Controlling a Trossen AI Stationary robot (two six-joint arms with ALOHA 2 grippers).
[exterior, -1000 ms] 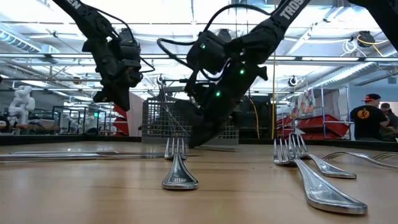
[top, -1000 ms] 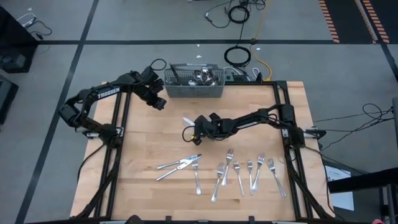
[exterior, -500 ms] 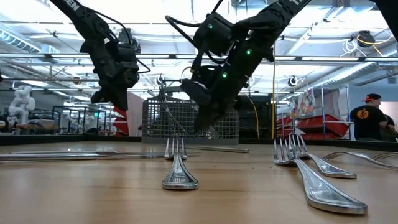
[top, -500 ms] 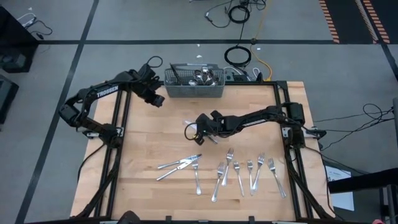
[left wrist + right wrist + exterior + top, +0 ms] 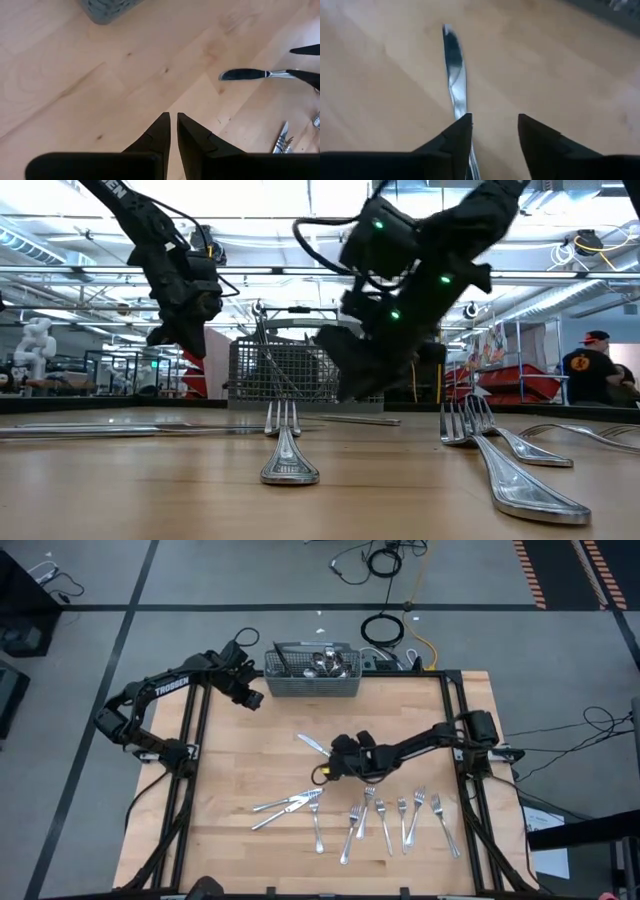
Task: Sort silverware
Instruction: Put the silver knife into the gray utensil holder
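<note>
One knife was laid beneath the right gripper's spread fingers; a straight lift was advised.

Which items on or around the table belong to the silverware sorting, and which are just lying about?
Part of the job:
table knife by the open right gripper
row of forks
knives and fork cluster
silverware in the mesh basket

Just lying about:
coiled cables on the floor
person in the background

Grey wire-mesh basket at the wooden table's far edge — coiled cables on the floor beyond
</note>
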